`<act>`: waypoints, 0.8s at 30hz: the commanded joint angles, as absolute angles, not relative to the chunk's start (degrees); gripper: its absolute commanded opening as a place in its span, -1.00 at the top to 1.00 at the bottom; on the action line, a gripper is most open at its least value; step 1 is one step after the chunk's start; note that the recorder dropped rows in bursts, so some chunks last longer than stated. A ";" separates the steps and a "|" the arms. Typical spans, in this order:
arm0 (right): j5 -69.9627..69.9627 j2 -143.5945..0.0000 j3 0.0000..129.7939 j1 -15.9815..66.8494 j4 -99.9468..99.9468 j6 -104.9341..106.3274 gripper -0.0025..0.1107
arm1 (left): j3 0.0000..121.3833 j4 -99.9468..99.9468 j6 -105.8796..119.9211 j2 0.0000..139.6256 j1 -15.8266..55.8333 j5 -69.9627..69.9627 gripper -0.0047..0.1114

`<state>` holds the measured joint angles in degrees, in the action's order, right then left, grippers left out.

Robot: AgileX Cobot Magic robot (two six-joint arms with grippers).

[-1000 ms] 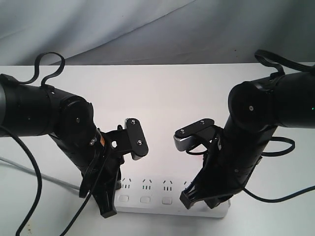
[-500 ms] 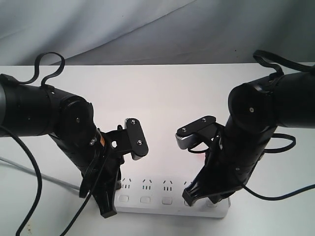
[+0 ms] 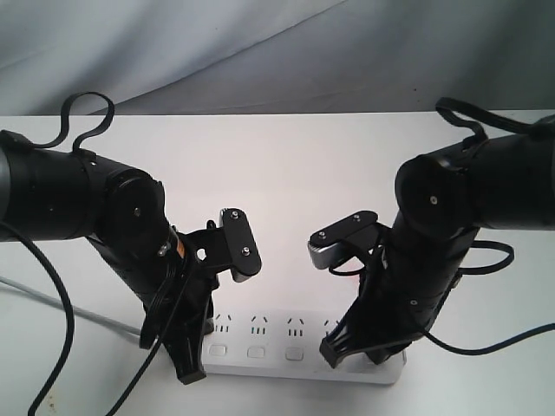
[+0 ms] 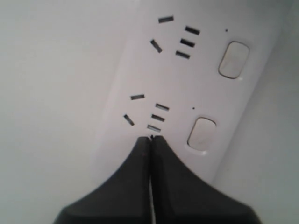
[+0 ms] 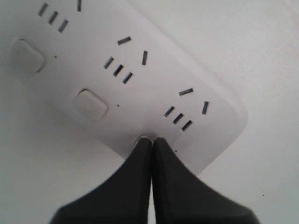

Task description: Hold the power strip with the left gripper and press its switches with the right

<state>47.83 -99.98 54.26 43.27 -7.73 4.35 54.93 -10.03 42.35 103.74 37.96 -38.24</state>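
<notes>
The white power strip (image 3: pixel 277 334) lies along the near table edge. My left gripper (image 3: pixel 192 371) is shut, its tips (image 4: pixel 150 137) pressing down on the strip's top face (image 4: pixel 140 70) beside a socket near the left end; nothing is between the fingers. Two switches (image 4: pixel 202 133) (image 4: pixel 233 59) show ahead of it. My right gripper (image 3: pixel 368 355) is also shut, its tips (image 5: pixel 152 139) resting on the last switch (image 5: pixel 141 138) at the strip's rounded right end (image 5: pixel 224 116). That switch is mostly hidden under the fingers. Two more switches (image 5: pixel 92 103) (image 5: pixel 28 55) lie free beyond.
The strip's thin grey cord (image 3: pixel 78 310) runs off to the left over the white table (image 3: pixel 286 165). A grey cloth backdrop (image 3: pixel 277 52) hangs behind. Black cables (image 3: pixel 87 113) loop from both arms; the two arms stand close over the strip.
The right arm has shifted slightly left and down over the strip's right end. The left arm and the strip have not moved.
</notes>
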 commanded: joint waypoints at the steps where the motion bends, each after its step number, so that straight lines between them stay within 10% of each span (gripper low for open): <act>1: 47.63 -103.15 54.06 43.46 -7.72 4.19 0.96 | 54.80 -9.74 41.91 104.94 38.31 -38.81 0.92; 24: 40.46 -110.94 50.80 51.90 14.24 -20.05 0.96 | 54.80 -9.74 41.61 104.94 38.31 -38.90 0.92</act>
<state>48.86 -105.38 55.46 50.75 7.22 -14.67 54.98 -10.03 42.15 103.96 37.96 -38.24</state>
